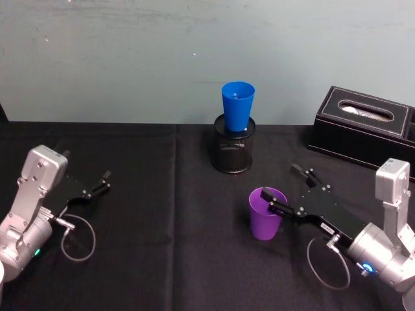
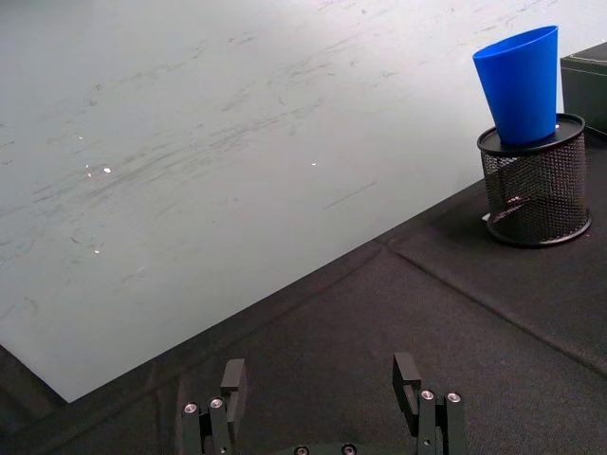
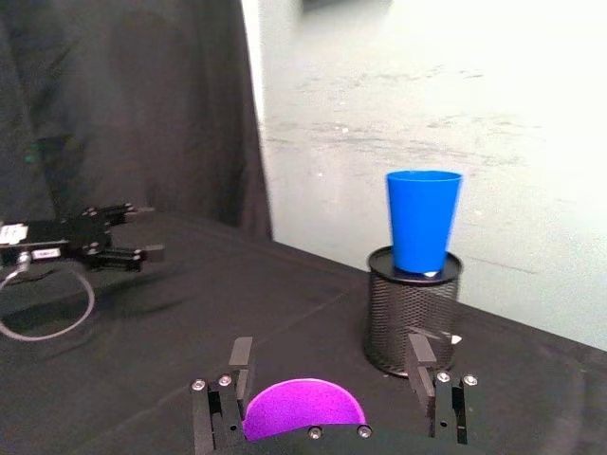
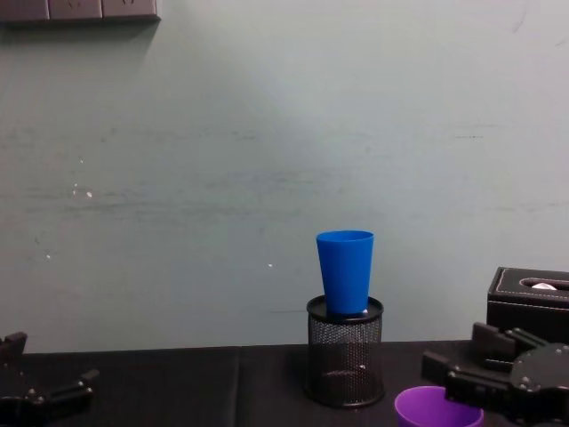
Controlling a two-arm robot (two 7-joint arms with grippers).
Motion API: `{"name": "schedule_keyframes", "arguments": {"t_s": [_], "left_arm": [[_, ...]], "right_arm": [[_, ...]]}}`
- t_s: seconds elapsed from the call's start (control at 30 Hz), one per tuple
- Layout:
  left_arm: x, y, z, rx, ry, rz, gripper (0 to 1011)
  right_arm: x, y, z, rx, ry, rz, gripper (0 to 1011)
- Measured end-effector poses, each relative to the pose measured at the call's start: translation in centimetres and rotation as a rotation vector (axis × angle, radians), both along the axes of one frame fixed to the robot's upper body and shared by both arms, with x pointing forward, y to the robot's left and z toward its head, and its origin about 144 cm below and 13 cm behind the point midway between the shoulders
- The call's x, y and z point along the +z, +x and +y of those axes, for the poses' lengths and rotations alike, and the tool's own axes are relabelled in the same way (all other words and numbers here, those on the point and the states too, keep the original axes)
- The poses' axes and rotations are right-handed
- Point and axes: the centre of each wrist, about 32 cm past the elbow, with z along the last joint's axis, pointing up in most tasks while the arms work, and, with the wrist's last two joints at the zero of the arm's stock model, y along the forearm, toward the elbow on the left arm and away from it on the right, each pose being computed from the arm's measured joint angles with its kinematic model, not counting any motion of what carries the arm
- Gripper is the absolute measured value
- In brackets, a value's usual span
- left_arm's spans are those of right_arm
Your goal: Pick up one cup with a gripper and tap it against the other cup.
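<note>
From the head view, the purple cup [image 1: 266, 214] is seen upright on the black cloth [image 1: 162, 194], in front of and a little right of the mesh holder [image 1: 233, 153], on which the blue cup [image 1: 237, 107] stands upright. The right gripper [image 1: 286, 188] is spread wide at the purple cup: one finger [image 1: 275, 205] lies across the rim, the other [image 1: 305, 175] is clear of the cup on its far right side, and nothing is clamped. In the right wrist view only the purple rim [image 3: 303, 409] is seen, low between the two parted fingers [image 3: 424, 365], with the blue cup [image 3: 422, 220] and holder [image 3: 410, 311] beyond. In the chest view the purple cup [image 4: 438, 409] is cut off at the bottom edge, and the blue cup [image 4: 347, 271] is shown with its base at the holder's rim.

The left gripper [image 1: 105, 181] is parked at the left, open and empty, well apart from both cups; open cloth lies between. A black tissue box [image 1: 363, 126] sits at the far right, near the right arm. Whether the finger on the purple rim touches it cannot be told.
</note>
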Motion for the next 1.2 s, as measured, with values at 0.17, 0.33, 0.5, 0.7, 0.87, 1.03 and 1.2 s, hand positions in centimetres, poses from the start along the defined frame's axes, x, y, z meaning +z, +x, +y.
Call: {"name": "schedule_keyframes", "arguments": {"t_s": [0.17,0.33,0.5,0.7,0.87,1.03,1.2], "left_arm": [[0.0,0.0,0.0,0.0,0.0,0.0,1011],[0.0,0.0,0.0,0.0,0.0,0.0,1011],[0.0,0.0,0.0,0.0,0.0,0.0,1011],[0.0,0.0,0.0,0.0,0.0,0.0,1011],[0.0,0.0,0.0,0.0,0.0,0.0,1011],[0.0,0.0,0.0,0.0,0.0,0.0,1011],[0.0,0.0,0.0,0.0,0.0,0.0,1011]], "right_arm": [[-0.2,-0.1,-0.3,-0.042,0.017,-0.008,1004],[-0.3,-0.2,-0.7,-0.086,0.032,-0.015,1004],[-0.5,-0.3,-1.0,-0.142,0.045,-0.017,1004],[-1.0,-0.4,-1.2,-0.196,0.044,-0.005,1004],[-1.6,-0.3,-1.3,-0.234,0.039,0.014,1004],[-2.0,-0.2,-1.4,-0.256,0.025,0.025,1004],[-2.4,-0.1,-1.4,-0.267,0.003,0.032,1004]]}}
